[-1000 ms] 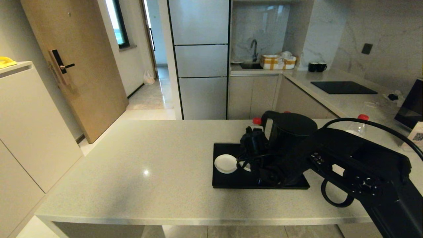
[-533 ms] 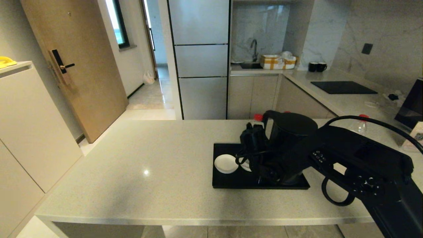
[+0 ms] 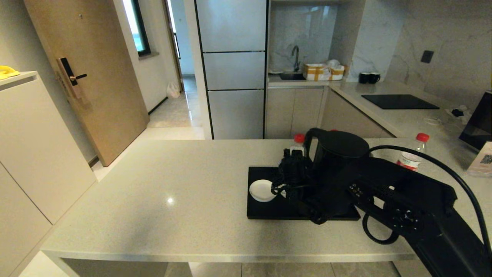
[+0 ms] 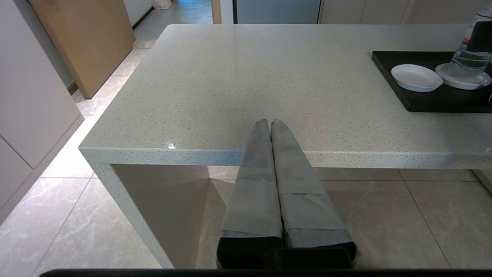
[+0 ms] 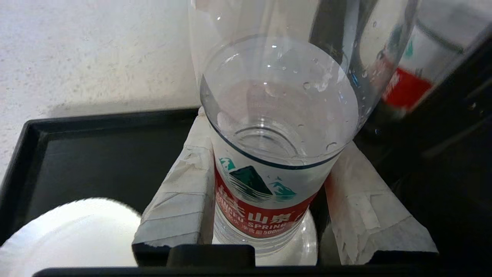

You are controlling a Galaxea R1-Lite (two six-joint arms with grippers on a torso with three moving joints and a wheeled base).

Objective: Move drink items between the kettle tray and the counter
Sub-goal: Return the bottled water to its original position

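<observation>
- black tray (image 3: 269, 213) on the tabletop (image 3: 173, 192) holds the kettle (image 3: 338, 154), two white coasters (image 4: 416, 77), one bottle (image 5: 269, 161)
- right gripper (image 5: 265, 192) jaws clamp that bottle, seemingly on a coaster
- second bottle (image 3: 413, 154) off-tray
- left gripper (image 4: 270, 127) jaws closed, empty

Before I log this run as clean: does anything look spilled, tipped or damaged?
Nothing stands out. The clear red-capped water bottle stands upright in the right gripper over the glossy black tray; no spill shows.
</observation>
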